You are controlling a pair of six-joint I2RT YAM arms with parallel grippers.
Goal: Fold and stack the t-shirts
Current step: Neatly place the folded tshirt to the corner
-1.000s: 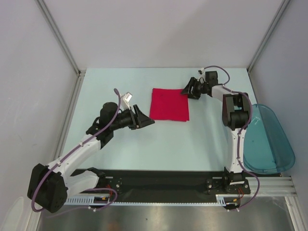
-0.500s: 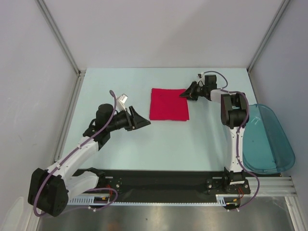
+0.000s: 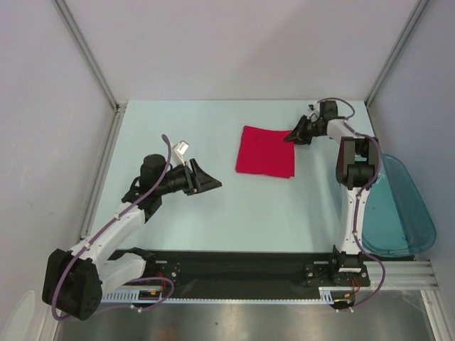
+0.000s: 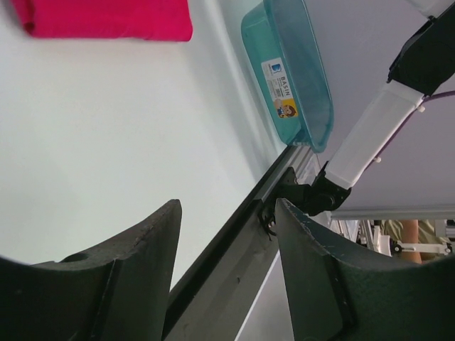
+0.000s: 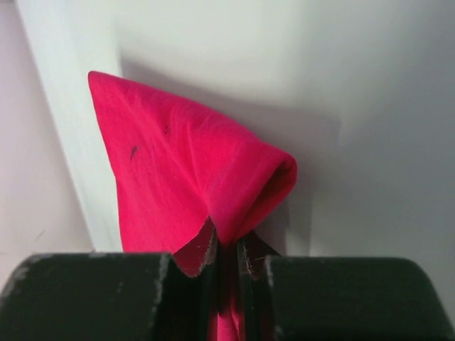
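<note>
While the right gripper (image 3: 293,135) is clamped on the far right corner of the folded t-shirt (image 3: 265,151), which lies flat on the table (image 3: 178,121) toward its far side, the left gripper (image 3: 206,181) sits to its near left, jaws apart and empty. The cloth looks light, soft and floppy, so it will likely drag and bunch. It is best pinched at corners or folded edges.

T-shirt (image 3: 265,150): plain bright red, no print, few tiny dark specks. My right claw (image 5: 227,257) and my left claw (image 4: 227,270): matte black, edges scuffed grey. My left arm (image 3: 117,220): white links, black joints, purple cable. Table (image 3: 234,220): pale mint-white, unpatterned. Bin (image 4: 291,64): translucent teal. Bin label (image 4: 281,89): white, blue text, small multicoloured picture. Walls (image 3: 227,50): pale grey.
</note>
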